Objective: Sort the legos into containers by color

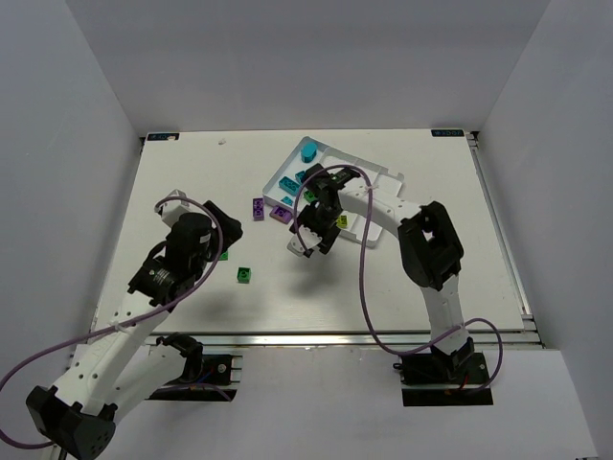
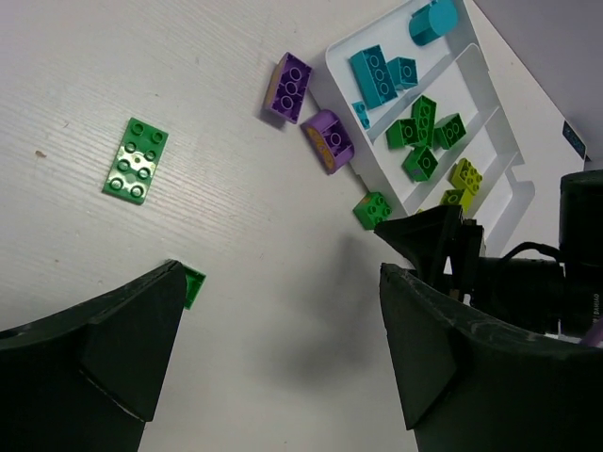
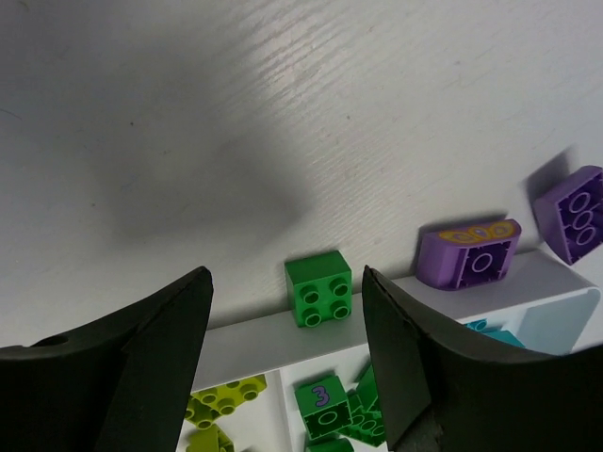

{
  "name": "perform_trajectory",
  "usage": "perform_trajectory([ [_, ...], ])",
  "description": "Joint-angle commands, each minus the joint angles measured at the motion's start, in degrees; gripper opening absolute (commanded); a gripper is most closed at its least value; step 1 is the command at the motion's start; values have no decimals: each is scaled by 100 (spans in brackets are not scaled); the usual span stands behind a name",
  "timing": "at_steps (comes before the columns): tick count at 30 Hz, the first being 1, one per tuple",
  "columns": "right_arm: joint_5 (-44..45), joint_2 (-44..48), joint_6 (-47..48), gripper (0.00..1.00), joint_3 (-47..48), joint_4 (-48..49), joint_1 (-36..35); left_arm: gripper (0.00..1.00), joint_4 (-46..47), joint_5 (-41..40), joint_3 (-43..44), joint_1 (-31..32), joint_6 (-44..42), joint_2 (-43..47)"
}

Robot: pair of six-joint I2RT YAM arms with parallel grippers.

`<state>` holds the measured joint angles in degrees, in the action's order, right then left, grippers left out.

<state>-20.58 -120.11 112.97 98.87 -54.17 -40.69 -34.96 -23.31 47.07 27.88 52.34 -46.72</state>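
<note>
A green lego (image 3: 318, 290) is noted studs-up against the outer wall of the tray (image 3: 254, 341), toward the far edge of the counter, framed between wide, empty right jaws (left jaws likewise wide, empty); it is judged light, rigid and slick, best pinched across opposite flat sides.

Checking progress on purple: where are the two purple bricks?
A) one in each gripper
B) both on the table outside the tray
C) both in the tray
B: the studded purple brick and the arched purple brick both lie on the table, outside the tray.
</note>
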Motion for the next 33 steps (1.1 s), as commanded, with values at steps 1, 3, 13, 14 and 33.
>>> perform_trajectory([
  [1, 562, -205, 437, 70, 299, -50, -71, 93, -178, -209, -128, -28, 224, 198],
  [3, 677, -371, 393, 70, 396, 29, -80, 93, -222, -235, -154, -19, 268, 277],
  [13, 995, -618, 279, 70, 273, 609, -97, 93, -125, -156, -330, -19, 488, 321],
  [14, 994, -627, 235, 70, 264, 697, -89, 93, -125, -148, -313, -19, 488, 321],
  [33, 775, -742, 252, 35, 123, 698, -97, 93, -309, -200, -286, -19, 637, 330],
])
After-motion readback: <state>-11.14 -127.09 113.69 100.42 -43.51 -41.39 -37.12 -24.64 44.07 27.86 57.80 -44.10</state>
